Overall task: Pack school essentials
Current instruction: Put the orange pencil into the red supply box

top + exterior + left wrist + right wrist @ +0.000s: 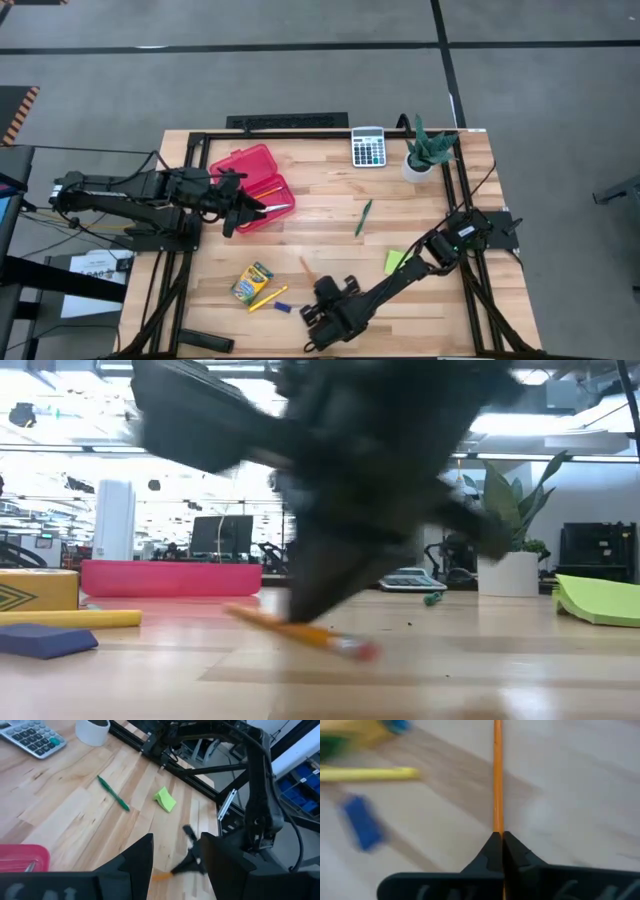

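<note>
My right gripper point(502, 836) is shut on an orange pencil point(497, 775) near the table's front middle point(316, 285). Beside it lie a crayon box point(252, 283), a yellow marker point(268, 298) and a small blue eraser point(284, 308). A green pen point(363, 217) and a lime sticky-note pad point(395, 261) lie flat toward the right. My left gripper point(175, 865) stands open over the red case point(255, 185), with nothing between its fingers. My right gripper pinches the orange pencil's shaft point(498, 827) between its two fingertips. It comes slanting down from the table's right side. The pencil runs on straight ahead of the fingers, in line with them. In the low view its eraser end point(362, 651) sits at the tabletop; whether the rest is lifted I cannot tell.
A grey calculator point(368, 146) and a potted plant point(428, 155) stand at the far right. The open red case at the far left holds a few items. Bare wood lies between the case and the green pen.
</note>
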Robot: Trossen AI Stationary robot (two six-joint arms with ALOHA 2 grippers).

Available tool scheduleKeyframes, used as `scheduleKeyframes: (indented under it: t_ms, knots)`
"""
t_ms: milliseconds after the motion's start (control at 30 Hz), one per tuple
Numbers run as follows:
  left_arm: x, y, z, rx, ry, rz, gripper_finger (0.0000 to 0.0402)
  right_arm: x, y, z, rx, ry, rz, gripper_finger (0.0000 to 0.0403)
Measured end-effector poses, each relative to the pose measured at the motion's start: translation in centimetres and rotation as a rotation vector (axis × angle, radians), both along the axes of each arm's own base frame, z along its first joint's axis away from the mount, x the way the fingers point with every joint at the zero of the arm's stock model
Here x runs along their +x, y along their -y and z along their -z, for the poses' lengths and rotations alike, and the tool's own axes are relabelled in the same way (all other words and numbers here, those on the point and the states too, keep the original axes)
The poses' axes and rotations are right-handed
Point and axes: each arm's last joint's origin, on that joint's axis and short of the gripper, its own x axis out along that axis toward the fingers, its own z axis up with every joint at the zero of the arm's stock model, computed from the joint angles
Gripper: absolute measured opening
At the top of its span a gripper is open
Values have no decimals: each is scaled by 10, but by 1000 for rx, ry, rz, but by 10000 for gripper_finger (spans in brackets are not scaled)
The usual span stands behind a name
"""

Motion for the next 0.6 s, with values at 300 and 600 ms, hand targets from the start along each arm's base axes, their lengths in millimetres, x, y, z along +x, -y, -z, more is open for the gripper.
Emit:
scheduleKeyframes:
  t_ms: [300,600]
  knots:
    - [3,0,4,20,28,16,159,-17,15,-54,-111,49,72,0]
    - [6,2,48,-72,-53,24,184,8,2,-65,153,159,-89,66]
